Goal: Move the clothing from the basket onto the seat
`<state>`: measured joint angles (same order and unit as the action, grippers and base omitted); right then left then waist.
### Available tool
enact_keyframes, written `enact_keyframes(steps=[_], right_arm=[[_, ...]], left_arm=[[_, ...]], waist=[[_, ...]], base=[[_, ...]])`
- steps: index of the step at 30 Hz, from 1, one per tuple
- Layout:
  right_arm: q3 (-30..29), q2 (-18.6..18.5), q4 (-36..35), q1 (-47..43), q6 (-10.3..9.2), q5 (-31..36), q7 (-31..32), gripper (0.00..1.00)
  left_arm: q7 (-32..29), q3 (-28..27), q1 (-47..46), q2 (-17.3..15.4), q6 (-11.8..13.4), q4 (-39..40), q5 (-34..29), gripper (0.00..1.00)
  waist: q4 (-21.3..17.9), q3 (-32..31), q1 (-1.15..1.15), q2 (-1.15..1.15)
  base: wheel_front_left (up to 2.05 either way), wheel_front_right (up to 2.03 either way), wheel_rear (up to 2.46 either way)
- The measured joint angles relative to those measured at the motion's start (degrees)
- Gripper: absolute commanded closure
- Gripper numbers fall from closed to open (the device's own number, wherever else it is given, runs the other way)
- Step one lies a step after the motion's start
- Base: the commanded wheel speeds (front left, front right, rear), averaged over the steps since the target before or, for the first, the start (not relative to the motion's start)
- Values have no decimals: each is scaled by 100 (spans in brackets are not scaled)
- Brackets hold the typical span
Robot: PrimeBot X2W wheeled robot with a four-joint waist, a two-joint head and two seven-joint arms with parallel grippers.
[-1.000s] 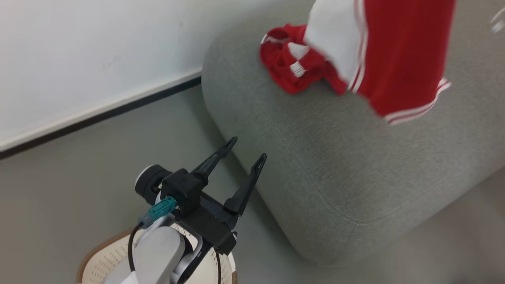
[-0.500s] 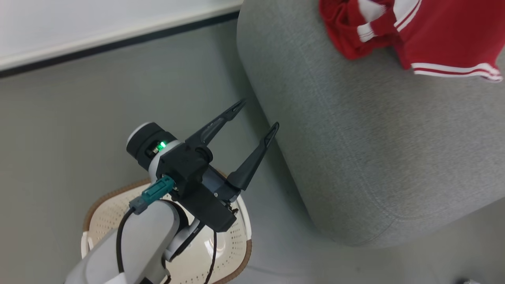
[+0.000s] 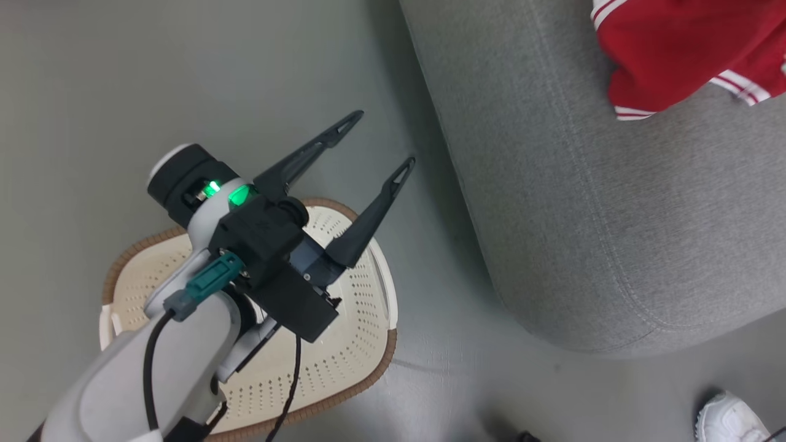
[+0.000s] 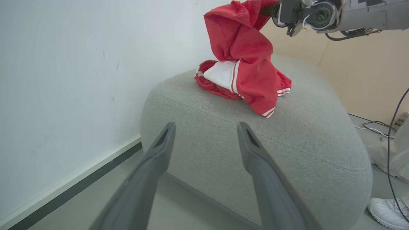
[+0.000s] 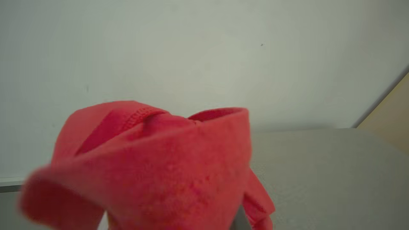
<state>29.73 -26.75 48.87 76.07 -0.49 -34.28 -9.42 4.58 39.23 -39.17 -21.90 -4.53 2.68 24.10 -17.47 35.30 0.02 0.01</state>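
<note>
In the head view the left gripper (image 3: 382, 139) is hovering over the cream basket (image 3: 359, 344), its fingers standing wide apart and holding nothing; the basket's visible perforated floor is showing no red, while red clothing (image 3: 669, 55) is lying on the grey sofa (image 3: 583, 215), well apart from the basket; a careless swing of that arm is likely to knock the light basket, and a white shoe (image 3: 731, 420) is standing near the sofa's corner; in the left wrist view the right gripper (image 4: 271, 9) is gripping the hanging garment (image 4: 246, 48) by its top, fingers buried in fabric, the lower end seeming to rest on the sofa, touching the crumpled garment (image 4: 211, 80); let go carelessly, it is likely to slump toward the rounded edge and slide off; in the right wrist view the hanging garment (image 5: 153, 172) is draping over the fingers and hiding them; cloth clinging there is risking being dragged back off the sofa.
</note>
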Motion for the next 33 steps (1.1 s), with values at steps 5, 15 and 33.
enact_keyframes(steps=[5, 15, 33], right_arm=[[7, 168, 327, -198, -13, -16, -177, 100], [46, 519, 608, -353, 52, -76, -419, 0], [399, 791, 491, -1340, 326, 257, -487, 0]], left_arm=[[-56, -12, -90, -78, -1, 0, -9, 0], [-88, -109, -49, -242, 3, -45, -9, 0], [288, -326, 541, -71, 222, -730, 360, 0]], waist=[[-48, 343, 0, 0], [-280, 464, -1, 0], [-630, -450, -2, -1]], base=[[0, 0, 0], [0, 0, 0], [0, 0, 0]])
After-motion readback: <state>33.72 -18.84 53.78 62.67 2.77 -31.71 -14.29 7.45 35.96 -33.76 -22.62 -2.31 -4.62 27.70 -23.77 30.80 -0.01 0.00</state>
